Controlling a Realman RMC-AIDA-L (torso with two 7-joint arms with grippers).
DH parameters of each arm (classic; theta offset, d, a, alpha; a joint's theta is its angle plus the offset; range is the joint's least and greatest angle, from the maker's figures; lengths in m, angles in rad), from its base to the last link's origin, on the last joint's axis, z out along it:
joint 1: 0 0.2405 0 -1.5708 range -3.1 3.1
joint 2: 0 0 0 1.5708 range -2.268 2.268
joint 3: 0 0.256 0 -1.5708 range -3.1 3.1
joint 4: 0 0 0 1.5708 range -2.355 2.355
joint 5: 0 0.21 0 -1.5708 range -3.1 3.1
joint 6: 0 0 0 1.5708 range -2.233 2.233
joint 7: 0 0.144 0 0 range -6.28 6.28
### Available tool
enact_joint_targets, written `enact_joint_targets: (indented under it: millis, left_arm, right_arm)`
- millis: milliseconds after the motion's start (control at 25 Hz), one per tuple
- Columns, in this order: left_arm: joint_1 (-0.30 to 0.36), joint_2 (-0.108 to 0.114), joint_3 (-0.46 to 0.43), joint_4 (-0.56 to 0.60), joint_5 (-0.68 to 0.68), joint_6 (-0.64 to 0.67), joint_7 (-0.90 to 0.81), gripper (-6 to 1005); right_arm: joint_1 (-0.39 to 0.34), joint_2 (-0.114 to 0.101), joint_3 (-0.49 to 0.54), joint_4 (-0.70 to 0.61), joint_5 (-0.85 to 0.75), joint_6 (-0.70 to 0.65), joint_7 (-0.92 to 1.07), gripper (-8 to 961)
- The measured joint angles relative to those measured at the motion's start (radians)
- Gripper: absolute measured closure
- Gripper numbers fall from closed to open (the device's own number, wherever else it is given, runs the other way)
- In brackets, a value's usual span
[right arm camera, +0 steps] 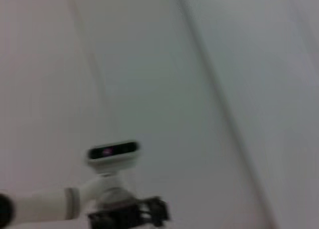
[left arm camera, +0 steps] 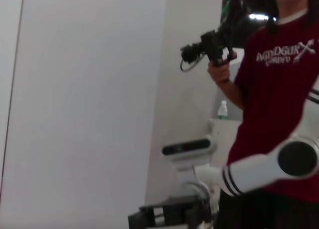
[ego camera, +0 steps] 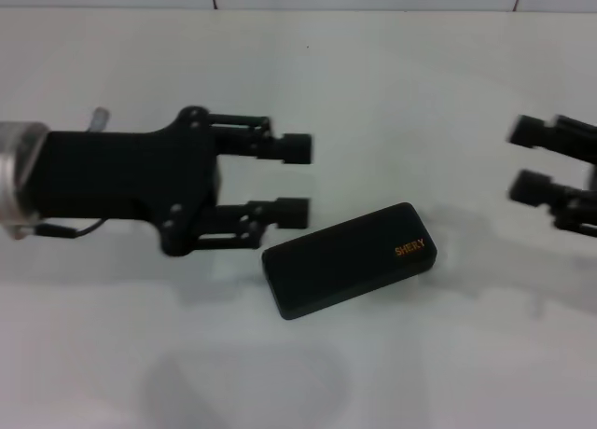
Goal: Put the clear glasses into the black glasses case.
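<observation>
Nearby, open left gripper (ego camera: 300, 179) flanks closed black glasses case (ego camera: 350, 258).

Head view: right gripper (ego camera: 519, 159) cut off by the right edge of the frame, motion-blurred; only two finger ends and part of the body show. Left arm cut by the left edge. Faint grey shadow at bottom centre, not the clear glasses (ego camera: 244, 384). Orange lettering on black glasses case (ego camera: 350, 258) not sharply legible.
</observation>
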Motion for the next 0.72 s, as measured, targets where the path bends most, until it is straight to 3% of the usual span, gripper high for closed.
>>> enact_joint_targets:
  millis: [120,240,520,720]
  left_arm:
    - [0.020,0.029,-0.002,-0.001,0.010,0.007,0.001,470]
    - [0.044,0.043,-0.012,-0.002,0.011,0.006,0.002,455]
    - [0.080,0.042,-0.096,-0.003,0.060,0.007,0.007,441]
    - [0.081,0.039,-0.104,-0.012,0.083,0.009,0.010,441]
  right_arm:
    - [0.050,0.003,-0.082,0.023,0.029,0.012,-0.007,314]
    - [0.085,0.004,-0.163,0.029,0.051,0.039,-0.007,261]
    - [0.133,0.004,-0.351,0.027,0.123,0.134,-0.007,239]
    - [0.144,0.004,-0.429,0.027,0.189,0.158,-0.024,234]
